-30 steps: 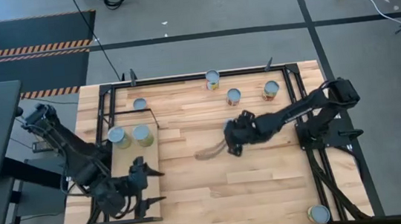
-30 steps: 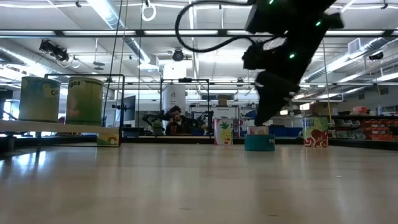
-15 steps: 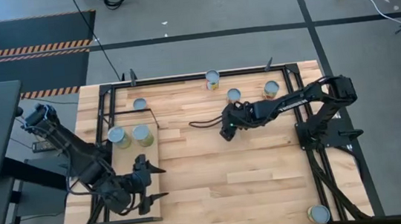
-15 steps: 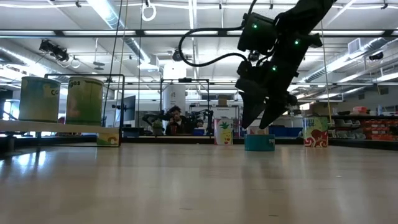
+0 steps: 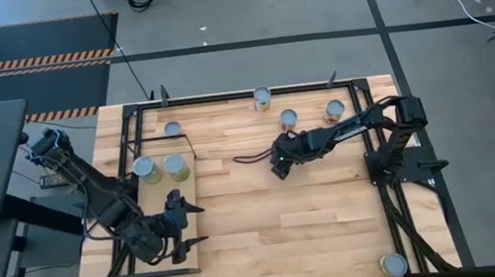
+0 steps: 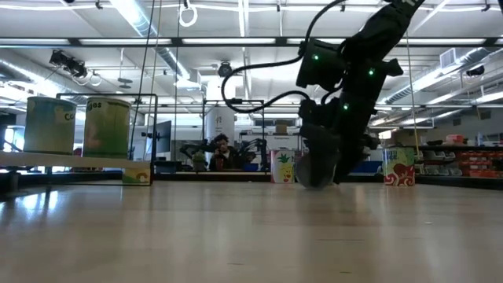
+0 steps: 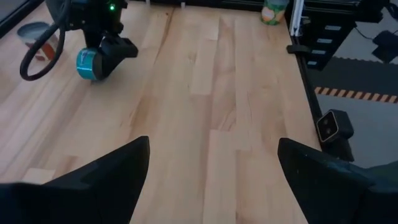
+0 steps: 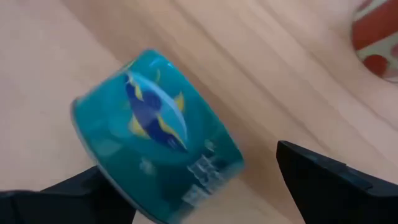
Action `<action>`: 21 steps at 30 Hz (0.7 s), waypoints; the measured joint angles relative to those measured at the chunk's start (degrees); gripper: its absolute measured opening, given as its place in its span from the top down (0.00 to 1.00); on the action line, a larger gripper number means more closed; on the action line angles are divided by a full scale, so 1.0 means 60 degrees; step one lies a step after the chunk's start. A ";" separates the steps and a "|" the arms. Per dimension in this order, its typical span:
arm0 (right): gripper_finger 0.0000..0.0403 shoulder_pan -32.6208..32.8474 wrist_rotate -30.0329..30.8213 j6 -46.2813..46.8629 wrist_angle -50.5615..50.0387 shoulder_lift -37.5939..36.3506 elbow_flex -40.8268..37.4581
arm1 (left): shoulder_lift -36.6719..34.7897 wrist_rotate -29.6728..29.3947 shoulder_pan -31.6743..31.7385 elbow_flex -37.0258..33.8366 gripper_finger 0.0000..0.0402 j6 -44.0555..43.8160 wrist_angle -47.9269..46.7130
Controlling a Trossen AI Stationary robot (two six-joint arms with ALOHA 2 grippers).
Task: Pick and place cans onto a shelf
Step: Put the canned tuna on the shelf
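A teal can [image 8: 155, 137] with a fish label lies on its side on the tabletop right of the middle. My right gripper [image 8: 202, 165] is open and slants down over it, one finger on each side; I cannot tell if either touches. It partly hides this can in the low view. Two cans [image 5: 147, 170] [image 5: 175, 167] stand on the shelf [image 5: 158, 203], a pale board at the table's left. My left gripper [image 5: 183, 226] hovers open over the shelf's near part and holds nothing. Three more cans [image 5: 263, 98] [image 5: 288, 118] [image 5: 334, 110] stand on the tabletop near the far edge.
A can [image 5: 172, 128] stands at the far left beside the black frame [image 5: 135, 123]. Another [image 5: 393, 264] stands in the near right corner. A black cable [image 5: 250, 158] trails left of my right gripper [image 5: 278, 166]. Bare planks fill the table's middle and near part.
My right gripper has gone toward the table's far edge and down, rolling as it went. It now stands over the teal can and partly hides it in the low view. The can has tipped onto its side.
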 joint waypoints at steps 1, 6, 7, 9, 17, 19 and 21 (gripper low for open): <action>0.12 0.0059 -0.0003 -0.0092 0.0169 0.0004 0.0000 | 0.0000 0.0000 0.0000 0.0000 0.10 0.0058 -0.0010; 0.14 0.0336 0.0228 -0.1271 0.1346 0.0004 -0.0004 | 0.0000 -0.0106 0.0000 0.0000 0.10 0.0213 0.0000; 0.14 0.0387 0.0311 -0.1565 0.1607 0.0004 -0.0004 | 0.0000 -0.0109 0.0000 0.0000 0.10 0.0216 0.0003; 0.14 0.0479 0.0373 -0.2213 0.2084 0.0004 -0.0004 | 0.0000 -0.0109 0.0000 0.0000 0.10 0.0216 -0.0004; 0.14 0.0523 0.0989 -0.2755 0.2594 0.0440 -0.0030 | 0.0000 -0.0117 0.0000 0.0000 0.10 -0.0110 0.0015; 0.14 0.0559 0.1085 -0.2491 0.2787 0.0558 -0.0018 | 0.0000 -0.0114 -0.0019 0.0000 0.10 -0.0157 0.0000; 0.14 0.0662 0.1033 -0.2397 0.3172 0.0686 -0.0018 | 0.0000 -0.0113 -0.0032 0.0004 0.10 -0.0098 -0.0039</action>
